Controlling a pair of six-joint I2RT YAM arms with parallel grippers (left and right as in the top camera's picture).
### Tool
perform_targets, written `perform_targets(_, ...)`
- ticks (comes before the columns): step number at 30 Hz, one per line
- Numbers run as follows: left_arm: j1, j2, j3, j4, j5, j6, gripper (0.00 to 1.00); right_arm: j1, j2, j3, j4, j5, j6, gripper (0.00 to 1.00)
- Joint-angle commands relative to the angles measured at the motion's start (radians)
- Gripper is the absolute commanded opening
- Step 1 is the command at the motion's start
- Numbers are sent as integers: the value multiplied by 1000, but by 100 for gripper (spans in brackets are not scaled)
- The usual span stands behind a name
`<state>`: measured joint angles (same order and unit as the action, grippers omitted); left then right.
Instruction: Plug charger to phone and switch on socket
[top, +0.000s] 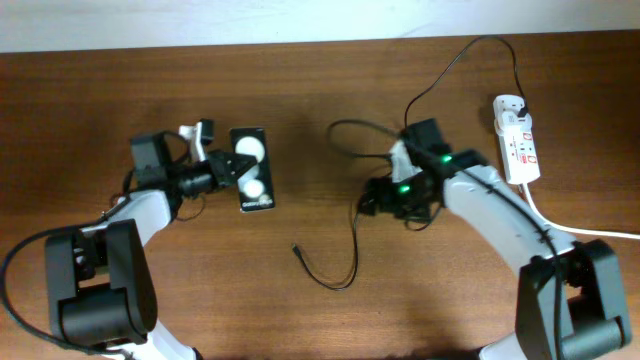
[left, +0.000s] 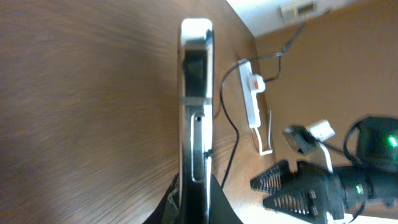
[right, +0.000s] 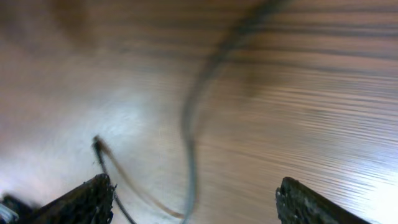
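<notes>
Two robot arms sit closest to the camera above, the left arm (top: 100, 270) and the right arm (top: 565, 285). From up here the left gripper (top: 232, 172) is shut tight on the phone (top: 253, 160), at the left-middle of the brown table (top: 90, 90). The right gripper (top: 372, 203) hangs over the middle, just beside the charger (top: 355, 250), a thin black cable. Its little tip (top: 297, 248) lies loose on the wood, well apart from the phone. The white socket (top: 517, 140) lies far off to the right.

From the left wrist, the phone's thin edge stands right in front, pinched low down between the black fingers (left: 222, 208). The phone is held up clear of the table. Far behind are the socket and the other gripper, its jaws apart.

From the right wrist, both fingers (right: 81, 202) stand wide apart — open, holding nothing. The blurry cable runs along the wood below them.

So I think only the first bit is done: the phone is held. Picking up the tip, pushing it into the phone and pressing the switch all look left to do. The switches are too small to read.

No box, bowl or tray shows. Only the socket holds something — a black plug (top: 523, 103) at its far end, where the cable leads.
</notes>
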<state>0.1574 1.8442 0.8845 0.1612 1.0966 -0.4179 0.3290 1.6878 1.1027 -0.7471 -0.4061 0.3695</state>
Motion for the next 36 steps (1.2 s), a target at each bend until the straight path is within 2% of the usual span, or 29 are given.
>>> perform_targets(1, 88, 5, -50, 80, 64, -171, 0, 151, 3, -7, 55, -24, -25, 82)
perform_targets(3, 123, 5, -50, 55, 67, -194, 0, 250, 3, -7, 108, 42, -24, 77)
perform_targets(10, 155, 5, -50, -1, 93, -227, 0, 563, 4, -7, 187, 459, -14, 76)
perform_targets(12, 155, 5, -50, 3, 93, -227, 0, 602, 8, -7, 206, 517, 9, 75)
perform_targets(15, 155, 5, -50, 2, 89, -226, 0, 639, 47, -7, 239, 516, 13, 64)
perform_targets(17, 155, 5, -50, 2, 89, -227, 0, 642, 94, -7, 235, 508, 13, 63)
perform_targets(20, 155, 5, -50, 2, 89, -227, 0, 642, 154, -7, 228, 480, 13, 50)
perform_targets(21, 155, 5, -50, 2, 89, -227, 0, 642, 167, -6, 229, 477, 13, 39)
perform_targets(25, 155, 5, -50, 3, 89, -227, 0, 639, 167, -5, 228, 477, 13, 13)
perform_targets(28, 155, 5, -50, 3, 89, -227, 0, 622, 167, 42, 130, 478, 35, 4)
perform_targets(31, 155, 5, -50, 3, 89, -227, 0, 552, 167, 142, -68, 460, 39, 4)
perform_targets(33, 155, 5, -50, 2, 89, -227, 0, 519, 167, 148, -82, 420, 39, 5)
perform_targets(36, 155, 5, -50, 3, 89, -227, 0, 500, 168, 148, -82, 321, 39, 20)
